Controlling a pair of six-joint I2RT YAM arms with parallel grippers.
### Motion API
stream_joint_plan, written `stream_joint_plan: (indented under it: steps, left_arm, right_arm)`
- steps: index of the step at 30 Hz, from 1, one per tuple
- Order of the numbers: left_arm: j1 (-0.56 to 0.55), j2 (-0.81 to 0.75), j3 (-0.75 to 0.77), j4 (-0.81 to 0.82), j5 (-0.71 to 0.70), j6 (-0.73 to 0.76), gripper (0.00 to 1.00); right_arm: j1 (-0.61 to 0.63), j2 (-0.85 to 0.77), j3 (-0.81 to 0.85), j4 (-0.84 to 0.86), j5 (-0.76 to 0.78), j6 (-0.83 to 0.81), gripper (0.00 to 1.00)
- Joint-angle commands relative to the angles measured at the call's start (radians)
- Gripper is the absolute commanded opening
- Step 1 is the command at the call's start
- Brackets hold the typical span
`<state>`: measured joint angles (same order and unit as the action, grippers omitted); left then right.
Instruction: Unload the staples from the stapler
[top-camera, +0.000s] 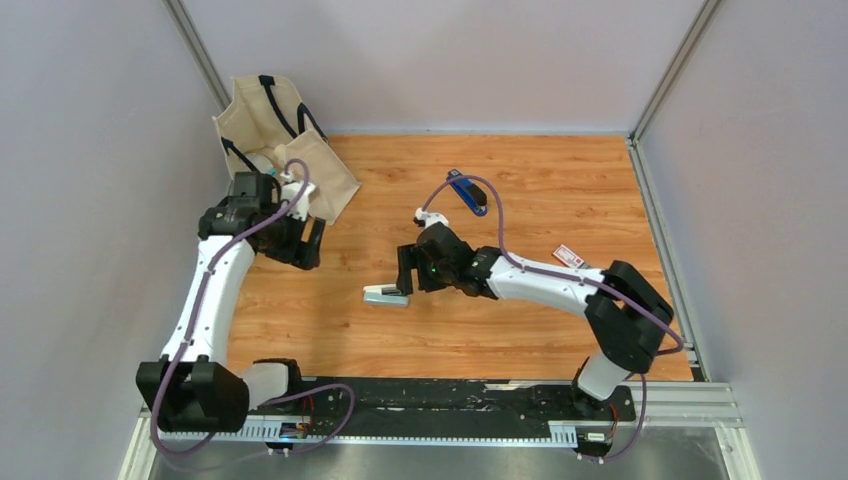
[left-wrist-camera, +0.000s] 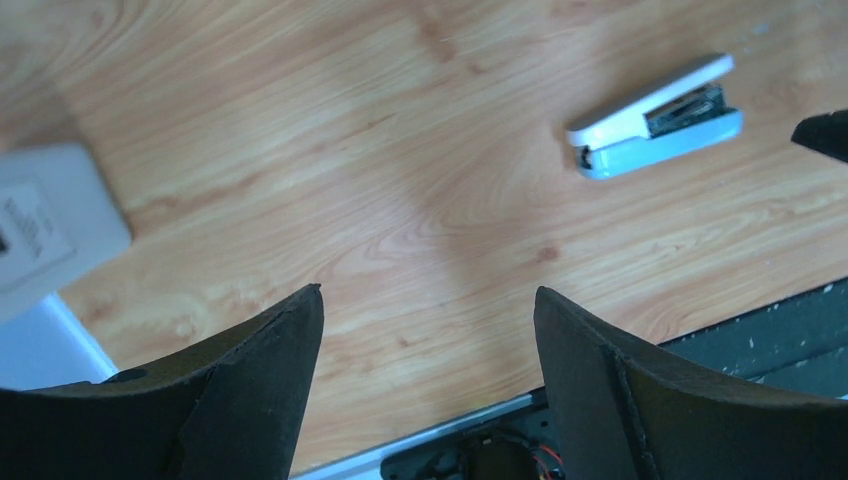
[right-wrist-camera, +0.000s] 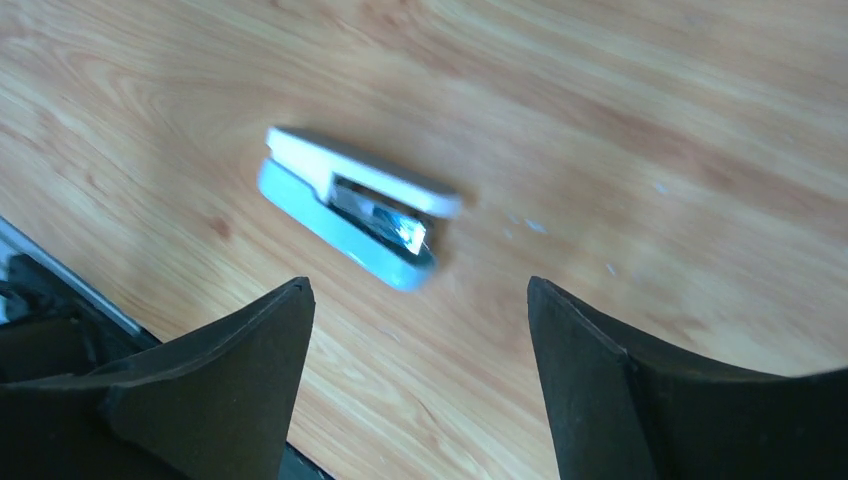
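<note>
A white and light-blue stapler (top-camera: 385, 295) lies on the wooden table (top-camera: 520, 330), its two halves slightly apart (right-wrist-camera: 350, 205). Shiny metal shows in the gap (right-wrist-camera: 392, 222); the staples themselves are hidden. My right gripper (top-camera: 405, 272) hovers just right of and above the stapler, open (right-wrist-camera: 420, 283), with only bare wood between its fingers. My left gripper (top-camera: 308, 245) stands at the left of the table, open (left-wrist-camera: 428, 290) and holding nothing. It sees the stapler (left-wrist-camera: 655, 118) well off to its upper right.
A second, dark-blue stapler (top-camera: 467, 190) lies farther back in the middle. A small red-and-white box (top-camera: 568, 257) sits to the right, by the right arm. A canvas bag (top-camera: 270, 125) stands at the back left. A white labelled block (left-wrist-camera: 50, 225) shows at the left wrist view's edge.
</note>
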<state>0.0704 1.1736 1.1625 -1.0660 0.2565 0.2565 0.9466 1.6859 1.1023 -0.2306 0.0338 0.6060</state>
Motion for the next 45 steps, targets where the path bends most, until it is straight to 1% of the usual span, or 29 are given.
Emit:
stream_joint_plan:
  steps: [1, 6, 10, 14, 19, 24, 30, 37, 45]
  left_arm:
    - [-0.202, 0.069, 0.011, 0.046, -0.057, 0.052, 0.86]
    - [-0.421, 0.346, 0.144, 0.04, -0.071, 0.113, 0.86]
    - [-0.529, 0.544, 0.272, 0.02, -0.103, 0.147, 0.87]
    - [-0.593, 0.615, 0.305, 0.057, -0.099, 0.176, 0.86]
    - [-0.658, 0.661, 0.295, 0.057, -0.066, 0.242, 0.75]
    - [-0.69, 0.672, 0.27, 0.07, -0.06, 0.28, 0.64]
    - [-0.725, 0.687, 0.24, 0.089, -0.082, 0.309, 0.62]
    - [-0.728, 0.704, 0.221, 0.106, -0.083, 0.314, 0.56]
    - [-0.733, 0.71, 0.2, 0.15, -0.083, 0.305, 0.51]
  right_arm:
    - [0.0, -0.185, -0.142, -0.038, 0.11, -0.012, 0.82]
    - [-0.002, -0.44, -0.291, -0.05, 0.146, 0.038, 0.89]
    - [-0.005, -0.593, -0.347, -0.14, 0.218, 0.054, 0.9]
    - [-0.005, -0.756, -0.423, -0.179, 0.273, 0.083, 0.88]
    - [-0.008, -0.914, -0.51, -0.176, 0.328, 0.107, 0.81]
    - [-0.025, -0.942, -0.524, -0.187, 0.334, 0.107, 0.75]
    - [-0.031, -0.933, -0.519, -0.188, 0.342, 0.101, 0.74]
    - [-0.035, -0.942, -0.535, -0.188, 0.344, 0.115, 0.71]
    - [-0.04, -0.94, -0.541, -0.187, 0.347, 0.127, 0.68]
